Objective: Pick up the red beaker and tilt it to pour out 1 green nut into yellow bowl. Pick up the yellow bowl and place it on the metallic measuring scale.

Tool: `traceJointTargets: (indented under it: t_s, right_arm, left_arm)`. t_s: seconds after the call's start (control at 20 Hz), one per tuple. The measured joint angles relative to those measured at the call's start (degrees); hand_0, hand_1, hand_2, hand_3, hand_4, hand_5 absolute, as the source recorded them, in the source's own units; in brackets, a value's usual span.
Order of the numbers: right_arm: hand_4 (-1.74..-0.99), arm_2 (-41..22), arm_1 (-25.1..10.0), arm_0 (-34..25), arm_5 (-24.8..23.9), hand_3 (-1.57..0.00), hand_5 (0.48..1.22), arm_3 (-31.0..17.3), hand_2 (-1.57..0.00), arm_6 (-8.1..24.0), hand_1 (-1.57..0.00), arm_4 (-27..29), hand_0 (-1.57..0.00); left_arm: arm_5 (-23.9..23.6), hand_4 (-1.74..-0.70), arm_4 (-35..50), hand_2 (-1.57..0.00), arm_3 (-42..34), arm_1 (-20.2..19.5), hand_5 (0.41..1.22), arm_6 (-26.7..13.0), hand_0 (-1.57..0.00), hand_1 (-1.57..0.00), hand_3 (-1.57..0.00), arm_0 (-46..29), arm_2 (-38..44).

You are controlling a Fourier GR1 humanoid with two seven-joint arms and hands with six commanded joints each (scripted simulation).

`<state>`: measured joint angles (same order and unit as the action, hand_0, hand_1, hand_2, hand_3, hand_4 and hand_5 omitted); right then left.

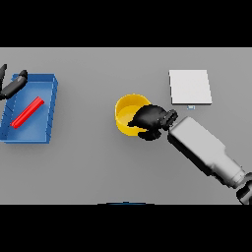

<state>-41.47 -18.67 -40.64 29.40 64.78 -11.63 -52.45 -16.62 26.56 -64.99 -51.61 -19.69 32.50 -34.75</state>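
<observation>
Right hand [150, 120] over the yellow bowl [127, 109] mid-worktop [98, 167], fingers curled round its rim. Scale [190, 86] near. Red beaker [28, 112] lying in blue tray [51, 93] (left hand [14, 84] beside, fingers unclear).

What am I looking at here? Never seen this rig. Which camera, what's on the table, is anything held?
It is a single view from the humanoid robot's head, looking down at a grey table. Its right arm comes in from the lower right; the dark right hand is curled over the rim of the yellow bowl, apparently gripping it. The bowl still sits on the table, apart from the metallic measuring scale, the pale square plate to its right. At far left a blue tray holds a red beaker lying on its side. The left hand shows at the tray's upper left corner, holding nothing, fingers relaxed.
</observation>
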Motion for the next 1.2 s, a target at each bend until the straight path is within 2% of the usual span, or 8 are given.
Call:
traceJointTargets:
  t_s: [0.1, 0.2, 0.25, 0.35, 0.65, 0.8, 0.9, 1.2]
  right_arm:
    - [-1.614, 0.0, -0.5, 0.3, -0.3, -0.83, 1.130, 0.5, -1.12, -1.4, -1.21, 0.4, -1.23]
    - [-1.660, -0.2, -0.5, 0.6, -1.2, -1.04, 1.163, 0.6, -1.19, -1.2, -1.34, 0.5, -1.36]
    - [-1.676, -0.5, -0.9, 0.4, -1.9, -1.12, 1.174, 0.4, -1.22, -2.3, -1.39, 0.3, -1.40]
    - [-1.699, -0.6, -1.4, 0.7, -2.2, -1.22, 1.191, 1.4, -1.26, -1.6, -1.45, 0.1, -1.46]
    - [-1.730, 1.3, -2.4, 0.9, -1.6, -1.34, 1.213, 3.4, -1.33, -0.6, -1.54, 1.6, -1.54]
    - [-1.735, 3.9, -4.1, 0.9, 1.2, -1.28, 1.217, 6.7, -1.39, 0.1, -1.56, 3.8, -1.56]
    - [-1.737, 5.4, -4.8, 0.7, 2.6, -1.23, 1.218, 8.7, -1.43, 2.1, -1.56, 4.6, -1.56]
    - [-1.740, 9.1, -8.9, 1.3, 1.5, -1.16, 1.220, 12.2, -1.51, 3.4, -1.57, 5.0, -1.56]
  left_arm:
    - [-0.4, -0.72, -0.1, 0.00, -0.7, -0.1, 0.696, 1.1, 0.00, 0.00, 0.00, -0.5, 0.0]
    - [-0.2, -0.73, 0.1, 0.00, -0.5, -0.7, 0.698, 0.4, 0.00, 0.00, 0.00, -0.2, 0.4]
    - [-0.3, -0.72, 0.2, 0.00, -1.5, -0.8, 0.694, 0.8, 0.00, 0.00, 0.00, -0.6, 0.2]
    - [0.4, -0.72, 0.1, 0.00, -0.6, -0.9, 0.697, 0.7, 0.00, 0.00, 0.00, -0.6, 0.2]
    - [0.4, -0.72, 0.1, 0.00, 0.0, -0.2, 0.696, 0.5, 0.00, 0.00, 0.00, -0.3, 0.1]
    - [0.8, -0.72, 0.4, 0.00, 0.6, -0.4, 0.693, 0.9, 0.00, 0.00, 0.00, -0.7, 0.4]
    - [0.2, -0.72, -0.1, 0.00, -0.5, -0.2, 0.692, 0.3, 0.00, 0.00, 0.00, -0.4, -0.2]
    - [0.8, -0.72, -0.3, 0.00, -0.5, -0.5, 0.686, 0.2, 0.00, 0.00, 0.00, -0.3, -0.4]
